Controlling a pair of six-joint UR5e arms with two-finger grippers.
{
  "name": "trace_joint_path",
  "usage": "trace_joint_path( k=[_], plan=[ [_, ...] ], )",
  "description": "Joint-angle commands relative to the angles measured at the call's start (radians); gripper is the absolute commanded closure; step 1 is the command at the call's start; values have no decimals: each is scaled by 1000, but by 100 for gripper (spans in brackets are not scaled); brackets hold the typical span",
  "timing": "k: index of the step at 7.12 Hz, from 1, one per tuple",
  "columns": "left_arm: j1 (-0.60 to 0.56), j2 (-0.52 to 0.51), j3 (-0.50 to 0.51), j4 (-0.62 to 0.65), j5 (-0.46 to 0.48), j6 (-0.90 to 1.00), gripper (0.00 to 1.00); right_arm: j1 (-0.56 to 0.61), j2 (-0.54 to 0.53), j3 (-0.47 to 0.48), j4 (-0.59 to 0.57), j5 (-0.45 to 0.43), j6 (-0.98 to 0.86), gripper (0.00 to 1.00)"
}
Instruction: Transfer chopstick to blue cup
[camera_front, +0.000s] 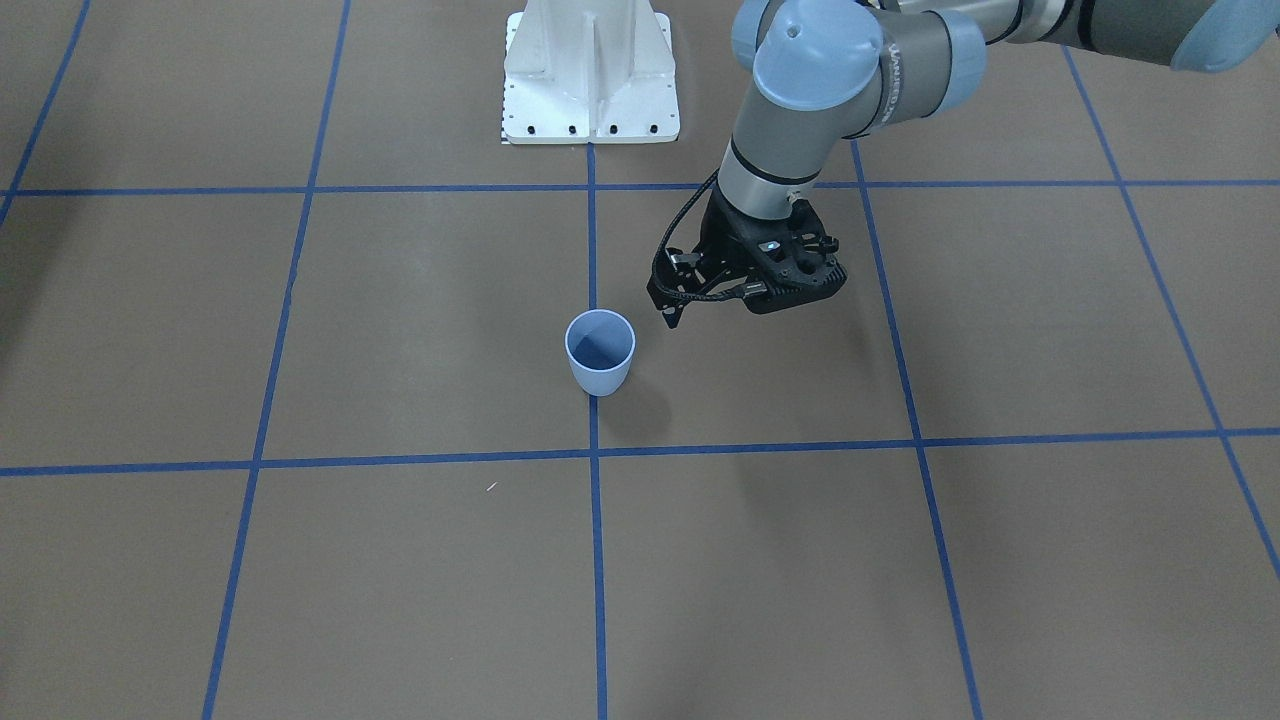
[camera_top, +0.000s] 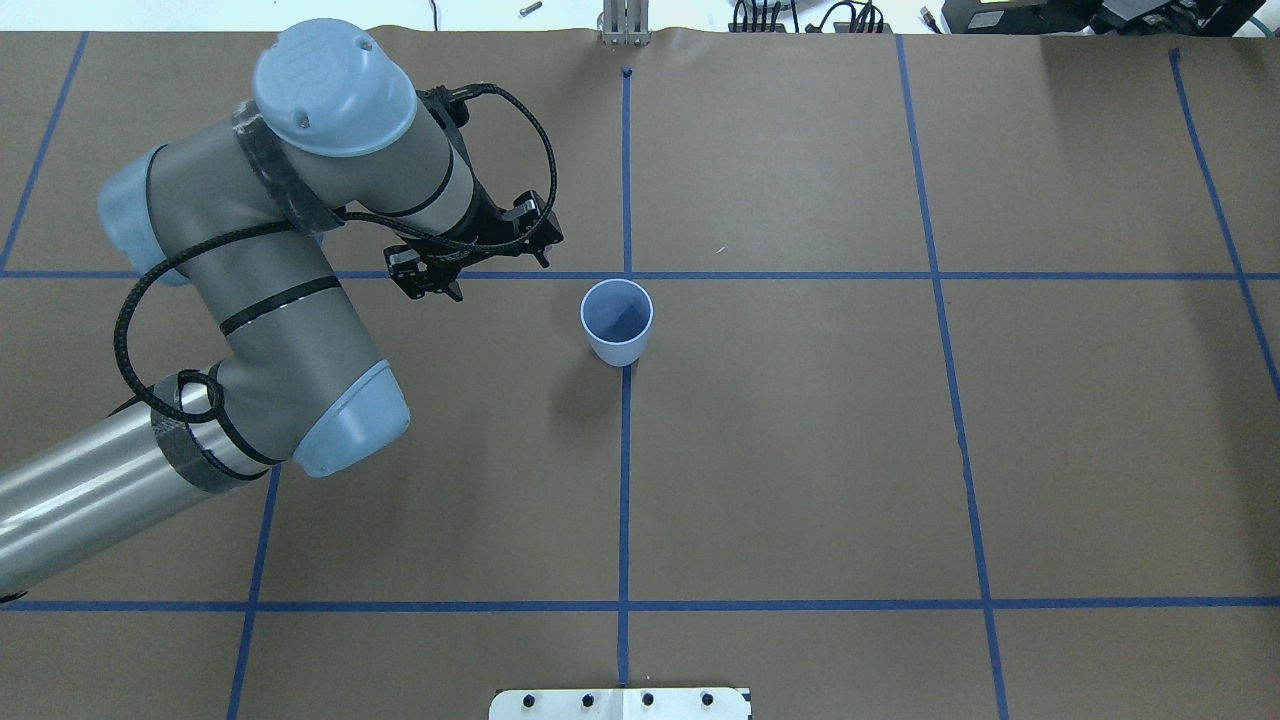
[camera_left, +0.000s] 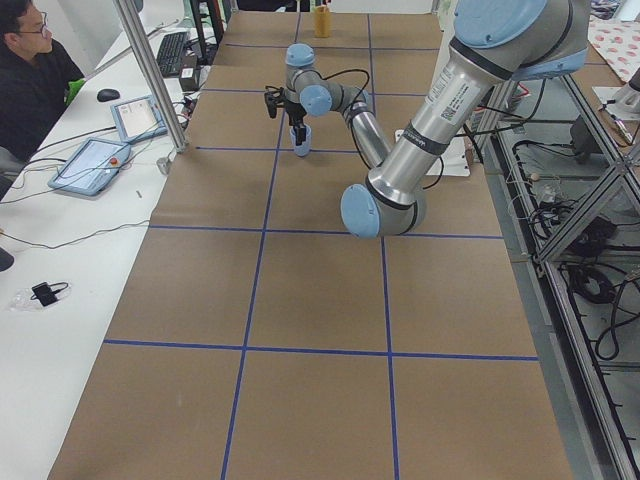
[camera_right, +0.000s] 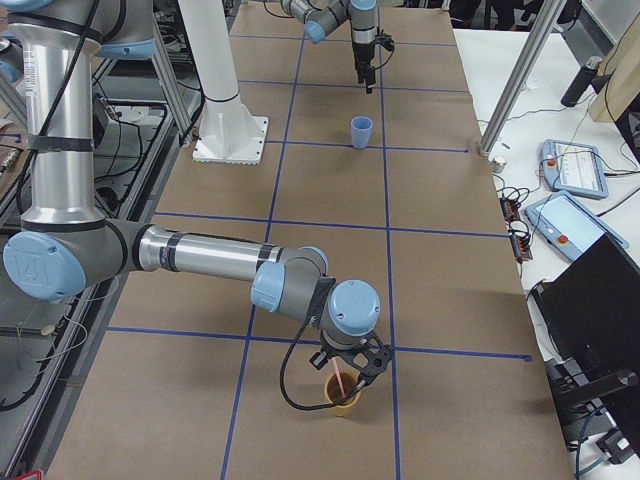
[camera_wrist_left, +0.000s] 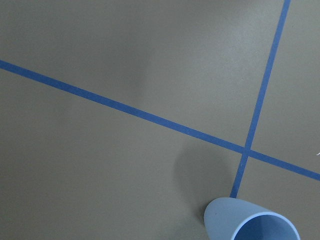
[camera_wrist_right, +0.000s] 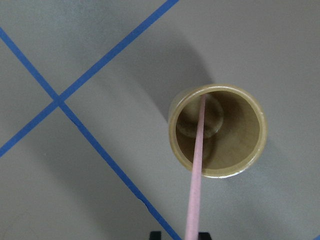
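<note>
The blue cup (camera_front: 600, 375) stands upright and empty on a tape line at mid-table; it also shows in the overhead view (camera_top: 617, 345) and low in the left wrist view (camera_wrist_left: 225, 225). My left gripper (camera_front: 745, 285) hovers beside it, a short way off, jaws spread and empty. At the table's far right end, my right gripper (camera_right: 352, 368) sits just above a tan cup (camera_wrist_right: 250, 150). One pale pink chopstick (camera_wrist_right: 197, 165) rises from the tan cup's bottom to between my right fingertips, not yet gripped.
The white robot base (camera_front: 590, 90) stands behind the blue cup. Blue tape lines grid the brown table. An operator (camera_left: 30, 80) sits at a white side bench with tablets (camera_left: 90, 165). A metal post (camera_left: 150, 70) stands at the table's edge.
</note>
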Motion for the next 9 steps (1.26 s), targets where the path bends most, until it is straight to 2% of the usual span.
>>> trace_joint_path(
  k=[1, 3, 4, 5, 8, 9],
  plan=[
    [0, 0, -12, 0, -2, 0, 2, 1, -2, 3, 0, 0, -2, 77],
    [0, -1, -14, 0, -2, 0, 2, 1, -12, 12, 0, 2, -2, 80],
    [0, -1, -16, 2, -2, -2, 2, 1, -12, 12, 0, 2, -2, 89],
    [0, -1, -17, 0, -2, -2, 2, 3, -14, 12, 0, 2, -4, 91],
    [2, -8, -20, 0, -2, -2, 2, 15, -34, 12, 0, 2, -11, 91],
    [2, -9, -20, 0, -2, 0, 2, 52, -37, 16, 0, -4, -11, 93]
  ],
)
